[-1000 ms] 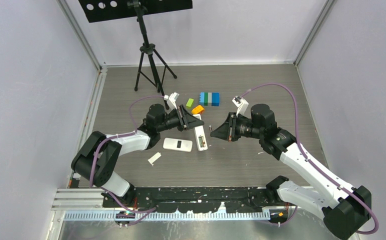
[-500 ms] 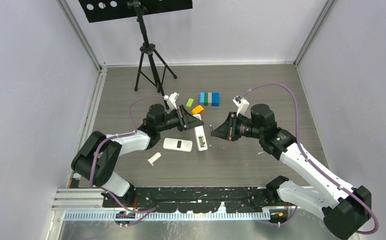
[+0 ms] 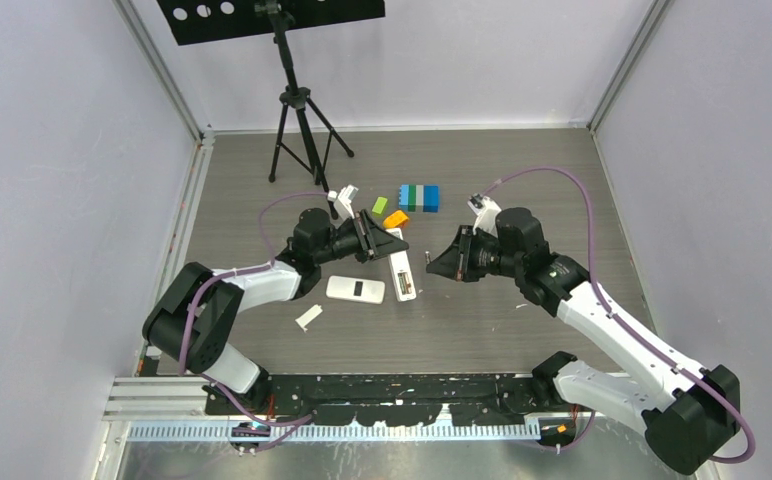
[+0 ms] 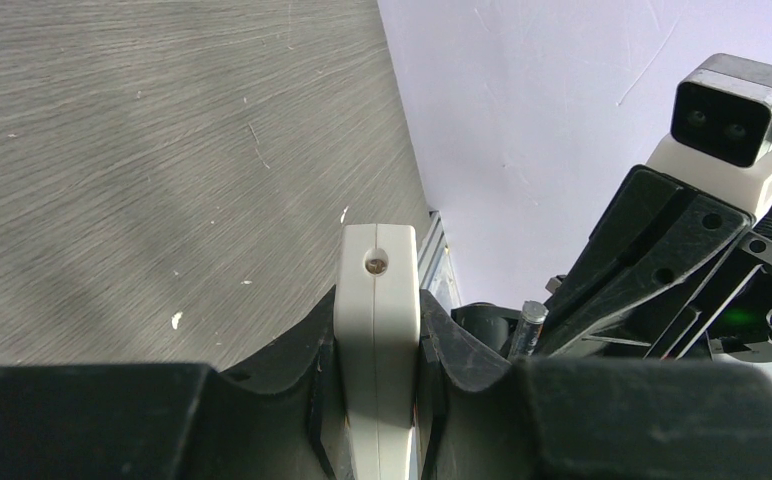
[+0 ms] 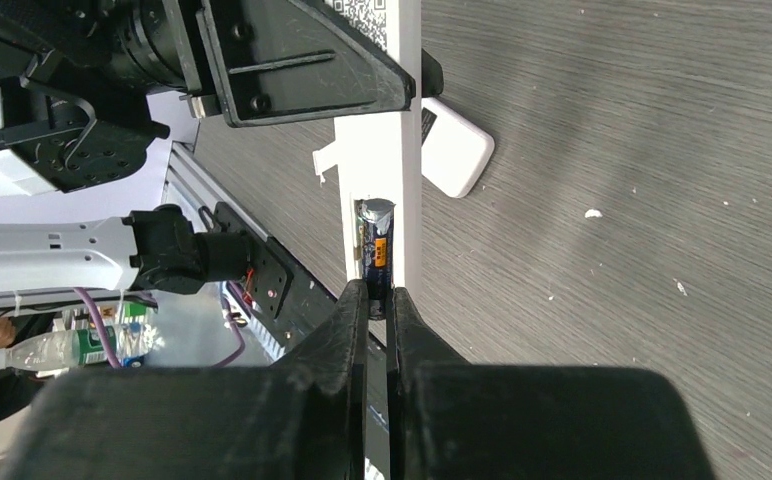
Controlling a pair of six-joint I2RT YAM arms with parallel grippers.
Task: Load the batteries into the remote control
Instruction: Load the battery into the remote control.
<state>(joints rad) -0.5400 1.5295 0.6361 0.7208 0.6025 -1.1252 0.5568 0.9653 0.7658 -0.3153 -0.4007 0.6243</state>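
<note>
My left gripper [image 3: 390, 243] is shut on the top end of a white remote [image 3: 400, 275], gripping its two sides in the left wrist view [image 4: 375, 290]. The remote's open battery bay faces my right gripper [image 3: 430, 262]. My right gripper [image 5: 377, 300] is shut on a slim dark battery [image 5: 377, 240] with an orange mark. The battery points out of the fingertips and lines up with the bay. I cannot tell whether it touches the remote [image 5: 402, 150]. The battery also shows in the left wrist view [image 4: 529, 328], just right of the remote.
A second white remote [image 3: 355, 289] lies left of the held one. A small white cover [image 3: 308, 317] lies nearer the front left. Green [image 3: 379, 205], orange [image 3: 395, 218] and blue-green [image 3: 419, 197] blocks sit behind the grippers. A black tripod [image 3: 302, 120] stands at the back.
My right gripper has drawn back slightly to the right with the battery, away from the remote. The left gripper and remote have not moved.
</note>
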